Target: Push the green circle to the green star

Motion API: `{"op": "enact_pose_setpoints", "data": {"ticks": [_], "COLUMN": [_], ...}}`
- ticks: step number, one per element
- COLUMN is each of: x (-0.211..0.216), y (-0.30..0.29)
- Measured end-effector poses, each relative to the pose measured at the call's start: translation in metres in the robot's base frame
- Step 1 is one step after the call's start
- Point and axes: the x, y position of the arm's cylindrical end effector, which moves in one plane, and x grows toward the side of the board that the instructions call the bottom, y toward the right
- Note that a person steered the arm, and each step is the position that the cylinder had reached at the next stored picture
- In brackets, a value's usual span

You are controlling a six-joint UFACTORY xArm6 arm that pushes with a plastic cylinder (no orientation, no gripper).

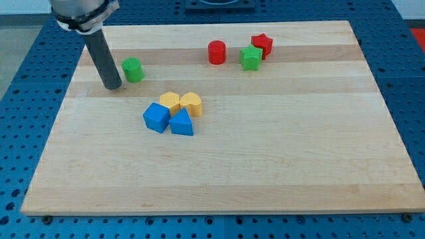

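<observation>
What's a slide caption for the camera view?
My tip sits just left of the green circle, with the red circle between it and the green star.

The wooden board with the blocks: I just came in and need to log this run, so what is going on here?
A robot arm is pushing blocks with a rod. My tip sits just to the view's left of the green circle, close beside it. The green star lies far to the view's right, next to a red star, with a red cylinder to the view's left of them. So the push is still ahead.
</observation>
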Motion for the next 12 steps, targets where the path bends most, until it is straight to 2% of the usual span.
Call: {"op": "enact_pose_setpoints", "data": {"ticks": [1, 3, 5, 7, 10, 12], "x": [-0.02, -0.031, -0.06, -0.06, -0.028, -0.033], "y": [0.006, 0.055, 0.058, 0.107, 0.122, 0.167]}}
